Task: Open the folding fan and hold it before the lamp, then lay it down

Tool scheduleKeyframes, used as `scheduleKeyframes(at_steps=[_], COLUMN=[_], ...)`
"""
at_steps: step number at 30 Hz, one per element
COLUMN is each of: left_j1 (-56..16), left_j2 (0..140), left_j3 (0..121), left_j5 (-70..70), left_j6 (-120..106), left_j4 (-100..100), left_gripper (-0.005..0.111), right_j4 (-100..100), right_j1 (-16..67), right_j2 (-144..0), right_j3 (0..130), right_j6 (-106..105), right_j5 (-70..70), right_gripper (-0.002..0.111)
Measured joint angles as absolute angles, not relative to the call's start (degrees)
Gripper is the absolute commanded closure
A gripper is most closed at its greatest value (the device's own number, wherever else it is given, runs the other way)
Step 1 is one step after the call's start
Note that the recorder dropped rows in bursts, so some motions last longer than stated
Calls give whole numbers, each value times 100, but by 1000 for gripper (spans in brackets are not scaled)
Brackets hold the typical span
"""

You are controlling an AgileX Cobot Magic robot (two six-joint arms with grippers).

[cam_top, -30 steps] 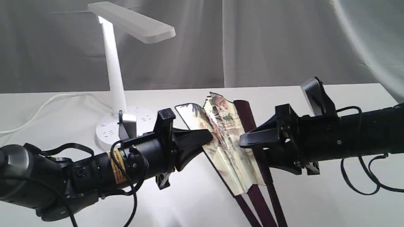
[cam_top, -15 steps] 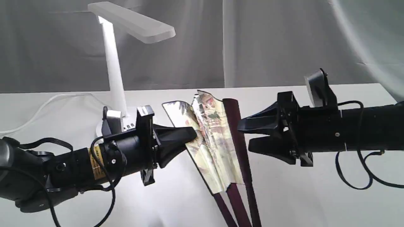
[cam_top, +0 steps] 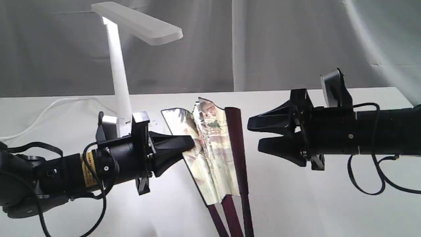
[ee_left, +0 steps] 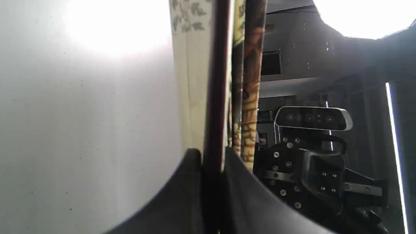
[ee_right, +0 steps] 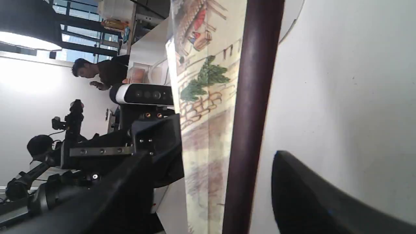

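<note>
The folding fan (cam_top: 210,154) is partly spread and stands tilted over the table, ribs pointing down and painted cream leaf up. My left gripper (cam_top: 190,145) is shut on its left guard rib; in the left wrist view the fingers (ee_left: 191,182) clamp that dark rib (ee_left: 214,97). The maroon right guard stick (cam_top: 236,144) hangs free. My right gripper (cam_top: 254,135) is open and a small gap to the right of that stick (ee_right: 250,107), touching nothing. The white lamp (cam_top: 119,79) stands behind the left arm, bar head (cam_top: 141,23) overhead, base mostly hidden.
The lamp's white cord (cam_top: 39,113) trails left across the white table (cam_top: 296,210). A grey curtain (cam_top: 279,46) closes the back. Both black arms lie low across the front. A person (ee_right: 104,70) stands far off in the right wrist view.
The right gripper has stayed open and risen slightly. The left arm has carried the fan leftward, leaving a gap between stick and right gripper.
</note>
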State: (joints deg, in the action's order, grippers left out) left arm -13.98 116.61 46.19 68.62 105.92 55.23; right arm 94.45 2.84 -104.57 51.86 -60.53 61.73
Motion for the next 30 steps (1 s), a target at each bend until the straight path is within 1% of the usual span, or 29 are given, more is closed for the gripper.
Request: scheduleKeyframes(at_steps=[6, 11, 19, 23, 30], left_j1=[-1398, -1398, -1398, -1398, -1373], left_j2=[11661, 11661, 11661, 11661, 11661], left_j3=[4619, 4619, 4619, 4619, 4619], left_j5=[6862, 6862, 6862, 6862, 6862], left_j6=[10639, 10690, 10701, 10701, 10717], left_j4=[5537, 5537, 5537, 5537, 5525], left_gripper=[107, 107, 107, 107, 107], right_j4=[9486, 9722, 9942, 9978, 9967], right_j1=[374, 723, 737, 737, 737], right_j2=[-10457, -10457, -10481, -10749, -11363], right_j3=[5186, 5186, 5186, 5186, 5281], right_j6=[-6064, -6347, -6349, -6265, -6239], right_j5=[5840, 5479, 5402, 5479, 6400], right_gripper=[54, 54, 54, 54, 54])
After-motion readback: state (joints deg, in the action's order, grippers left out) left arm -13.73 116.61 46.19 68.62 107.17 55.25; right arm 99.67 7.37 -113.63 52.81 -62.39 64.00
